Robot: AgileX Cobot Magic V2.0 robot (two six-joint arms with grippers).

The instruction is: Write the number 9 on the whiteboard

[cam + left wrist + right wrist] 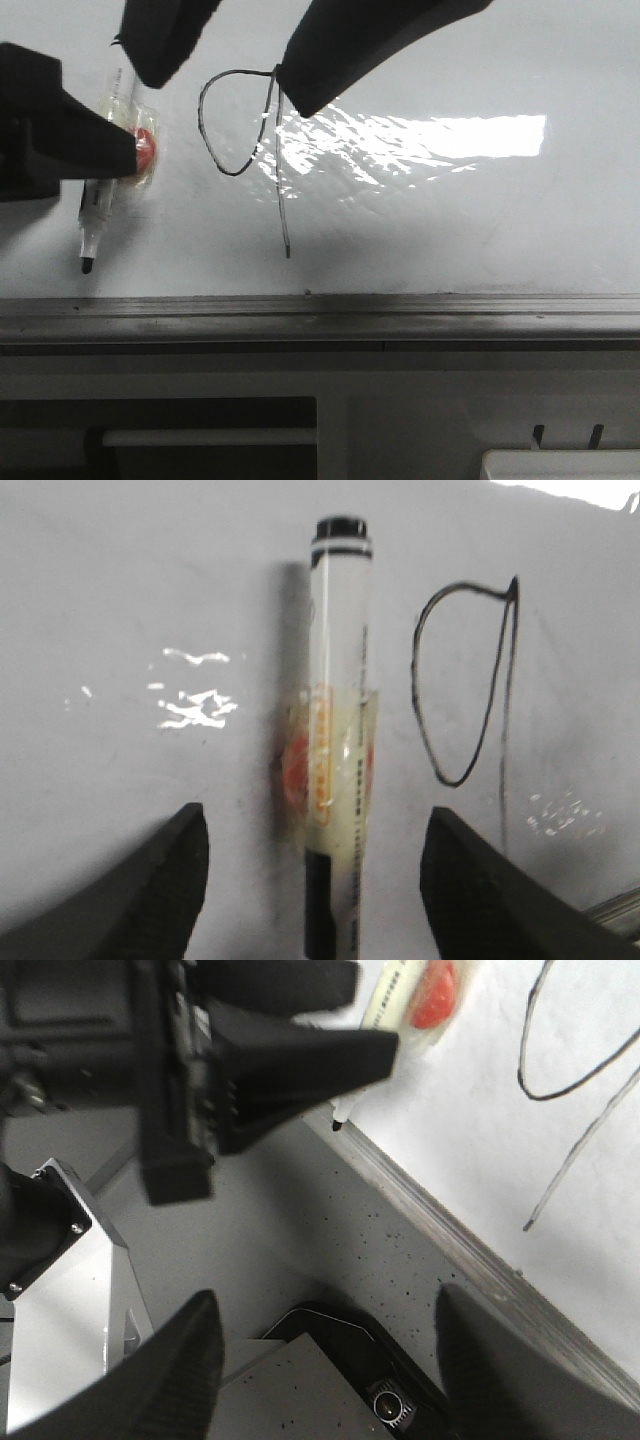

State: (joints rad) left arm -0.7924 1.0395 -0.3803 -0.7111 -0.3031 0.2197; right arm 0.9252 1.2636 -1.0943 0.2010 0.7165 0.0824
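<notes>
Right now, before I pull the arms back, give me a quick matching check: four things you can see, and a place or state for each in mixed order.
Things:
1. number 9
2. marker pen
3. left gripper
4. grey rail

States:
A. runs along the lower edge of the whiteboard
B. lies flat on the board, cap off, beside the drawn line
C. open, one finger on each side of the pen
D. black loop with a long straight tail

Pairs: 1-D, 2-B, 3-C, 4-A

Marker (103,190) lies on whiteboard (480,230), left of number 9 (245,140), tip toward rail (320,318) at board's near edge. My left gripper (315,880) straddles marker, fingers either side.
</notes>
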